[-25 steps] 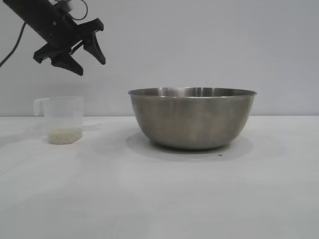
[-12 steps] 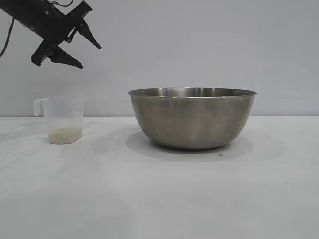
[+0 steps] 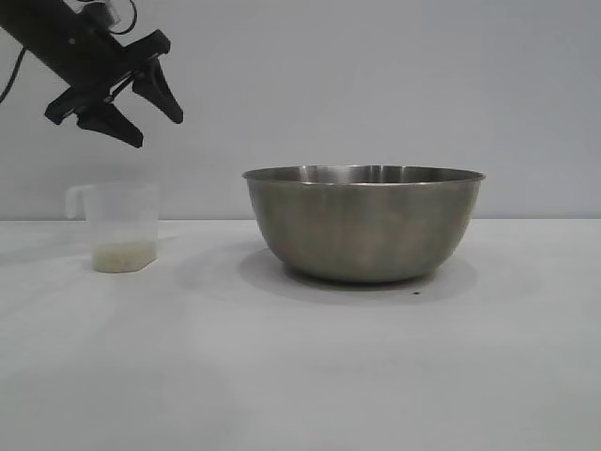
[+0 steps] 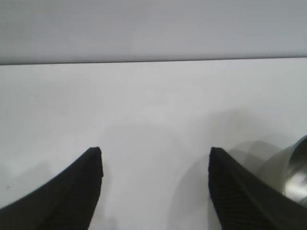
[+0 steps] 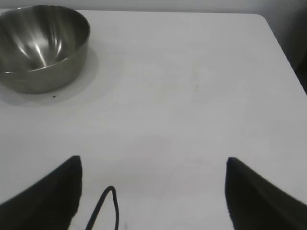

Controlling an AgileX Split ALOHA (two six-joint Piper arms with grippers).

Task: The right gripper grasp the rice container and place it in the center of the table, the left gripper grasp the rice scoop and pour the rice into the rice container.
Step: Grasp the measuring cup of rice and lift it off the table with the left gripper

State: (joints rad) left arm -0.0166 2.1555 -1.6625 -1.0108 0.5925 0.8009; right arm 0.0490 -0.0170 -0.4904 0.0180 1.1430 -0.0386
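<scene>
The rice container, a large steel bowl, stands on the white table near its middle; it also shows in the right wrist view and as a sliver in the left wrist view. The rice scoop, a small clear cup with a side handle, stands to the left with a little rice in its bottom. My left gripper hangs open in the air above the scoop, apart from it, with nothing between its fingers. My right gripper is open over bare table, away from the bowl, and is out of the exterior view.
A thin black cable loop hangs near the right gripper. The table's far right corner shows in the right wrist view. A small dark speck lies by the bowl's base.
The left gripper has shifted a little leftward above the scoop, tilting up and then back down. The bowl and scoop have stayed where they were.
</scene>
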